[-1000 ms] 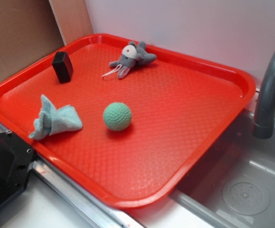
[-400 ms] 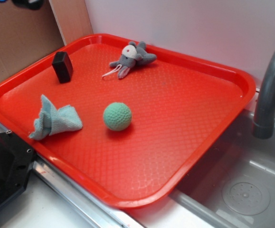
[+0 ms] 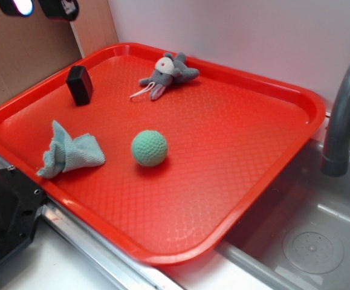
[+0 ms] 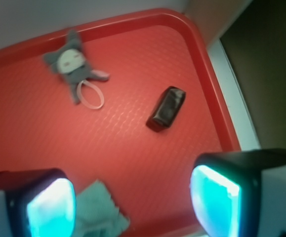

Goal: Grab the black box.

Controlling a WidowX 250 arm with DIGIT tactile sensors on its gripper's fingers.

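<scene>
matte black box (image 4: 166, 108) lies untouched on the tray (image 4: 209, 74); your gripper (image 4: 133, 202) hovers above, jaws wide, empty. approach step: centre, then descend.

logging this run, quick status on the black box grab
Gripper open, high above the tray, holding nothing. Black box standing free near tray corner. Nothing in the way; cloth and plush mouse apart.

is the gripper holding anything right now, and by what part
Nothing is held. The gripper is open, up above the tray, and the black box sits untouched.

End effector (image 4: 133, 202) aloft, apparently open.
</scene>
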